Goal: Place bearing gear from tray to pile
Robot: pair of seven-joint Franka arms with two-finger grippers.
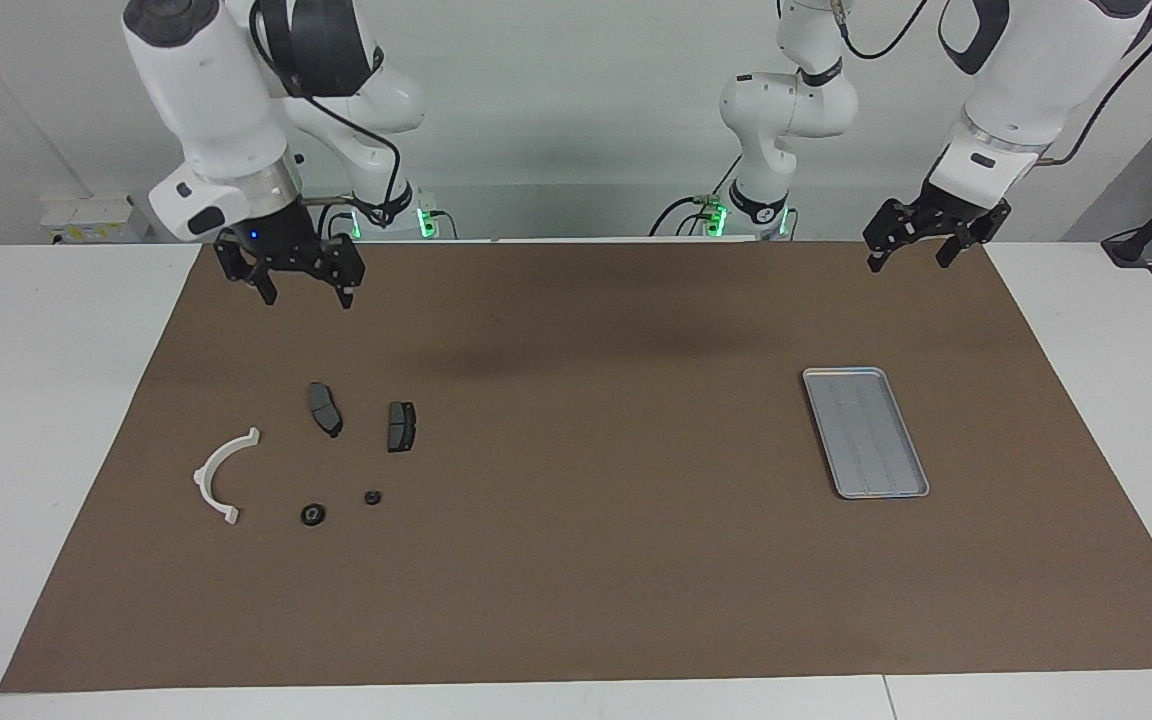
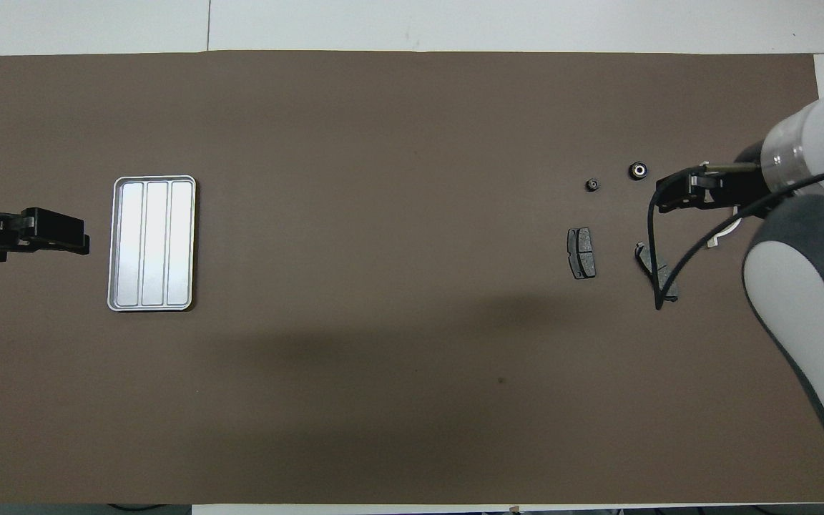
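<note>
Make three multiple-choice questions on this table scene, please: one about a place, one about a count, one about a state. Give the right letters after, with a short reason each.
1. Where do the two small round black parts lie?
A. In the tray
B. On the brown mat beside the white bracket
C. Between a gripper's fingers

2. How many dark brake-pad-shaped pieces are on the mat?
A. One
B. Two
C. Four

3. What is the state of the tray?
A. Empty
B. Holding one part
C. Tipped on its rim

Answers:
1. B: both parts rest on the mat, beside the white bracket and farther from the robots than the pads.
2. B: two pads lie side by side, apart from each other.
3. A: the tray lies flat with only its ridges showing; the right gripper and the left gripper hang open and hold nothing.
</note>
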